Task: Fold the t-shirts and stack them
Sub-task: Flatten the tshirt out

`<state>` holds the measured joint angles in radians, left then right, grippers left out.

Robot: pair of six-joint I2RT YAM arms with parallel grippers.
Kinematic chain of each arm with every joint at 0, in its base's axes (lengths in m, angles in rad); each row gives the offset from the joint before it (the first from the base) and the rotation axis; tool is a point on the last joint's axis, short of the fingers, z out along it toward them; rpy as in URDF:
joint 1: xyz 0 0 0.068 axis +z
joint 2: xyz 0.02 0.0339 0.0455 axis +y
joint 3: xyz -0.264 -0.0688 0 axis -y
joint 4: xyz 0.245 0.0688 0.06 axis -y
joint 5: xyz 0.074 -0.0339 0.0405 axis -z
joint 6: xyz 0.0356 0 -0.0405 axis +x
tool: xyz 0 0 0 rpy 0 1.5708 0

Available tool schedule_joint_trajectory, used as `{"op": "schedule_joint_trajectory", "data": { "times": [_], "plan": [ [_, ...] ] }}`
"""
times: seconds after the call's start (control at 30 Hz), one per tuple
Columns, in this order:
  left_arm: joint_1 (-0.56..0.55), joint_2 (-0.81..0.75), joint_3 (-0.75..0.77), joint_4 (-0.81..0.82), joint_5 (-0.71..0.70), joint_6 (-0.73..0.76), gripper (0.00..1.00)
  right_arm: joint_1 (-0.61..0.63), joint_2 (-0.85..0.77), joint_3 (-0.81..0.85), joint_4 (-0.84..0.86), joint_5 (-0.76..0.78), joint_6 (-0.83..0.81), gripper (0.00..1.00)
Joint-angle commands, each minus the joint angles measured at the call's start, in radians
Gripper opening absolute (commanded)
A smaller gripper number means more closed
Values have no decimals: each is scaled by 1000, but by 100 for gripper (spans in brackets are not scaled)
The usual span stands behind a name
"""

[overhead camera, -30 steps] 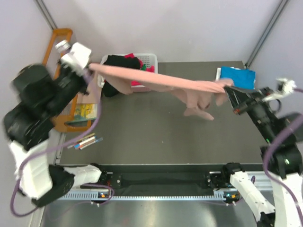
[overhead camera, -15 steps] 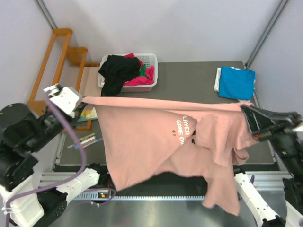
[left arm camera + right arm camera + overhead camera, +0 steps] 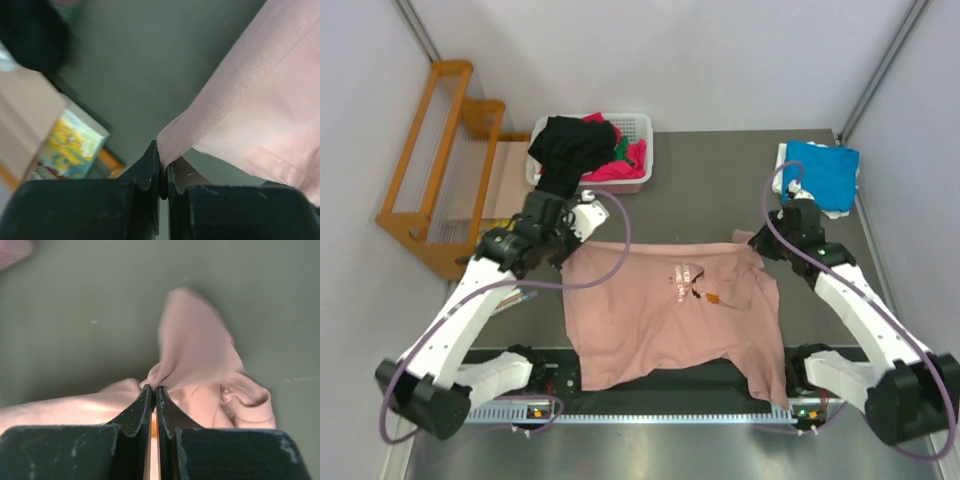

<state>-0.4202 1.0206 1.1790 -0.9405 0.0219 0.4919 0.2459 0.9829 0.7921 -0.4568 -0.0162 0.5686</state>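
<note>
While the left tool (image 3: 162, 161) pinched one corner of the salmon-pink t-shirt (image 3: 660, 315), the right tool (image 3: 153, 390) was clamped on another. It hung spread between them above the tabletop (image 3: 710, 190).

We log a dark grey matte table (image 3: 700, 190) filling the centre of the top view. Pale, plain walls (image 3: 670, 50) close it in from 9 to 3 o'clock; the light is even and soft. 2 dark slanted struts stand at 11 o'clock (image 3: 417, 30) and 1 o'clock (image 3: 885, 70). An orange wooden rack (image 3: 430, 150) sits on the table at 10 o'clock. At 6 o'clock: a slotted aluminium rail (image 3: 660, 412), then a brushed steel sheet (image 3: 650, 455).
</note>
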Motion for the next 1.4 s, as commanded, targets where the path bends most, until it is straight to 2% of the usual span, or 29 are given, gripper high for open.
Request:
{"op": "schedule_joint_trajectory", "data": {
  "times": [0.0,0.2,0.3,0.57,0.73,1.07,1.1,1.2,1.23,1.33,1.37],
  "plan": [
    [9,129,-123,176,-88,45,0,-16,124,10,205,108,30,0],
    [41,350,-122,275,-165,51,0,-51,362,61,334,76,42,0],
    [75,426,-85,310,-174,39,0,-68,476,160,366,30,24,0],
    [113,552,42,333,-247,-30,0,-86,796,446,280,-39,-44,0],
    [118,598,123,310,-249,-39,0,-92,861,515,257,-48,-56,0],
    [116,633,160,356,-208,-41,0,-103,784,404,285,-50,-55,2],
    [116,639,165,361,-203,-38,0,-105,777,391,290,-51,-55,6],
    [116,670,179,390,-209,-21,0,-108,746,380,291,-44,-56,31],
    [116,680,185,397,-223,-16,0,-108,729,381,287,-39,-58,46],
    [118,743,244,402,-249,-4,0,-112,682,384,265,-19,-62,81],
    [118,774,264,391,-250,-3,0,-111,668,381,262,-19,-70,88]
  ]
}}
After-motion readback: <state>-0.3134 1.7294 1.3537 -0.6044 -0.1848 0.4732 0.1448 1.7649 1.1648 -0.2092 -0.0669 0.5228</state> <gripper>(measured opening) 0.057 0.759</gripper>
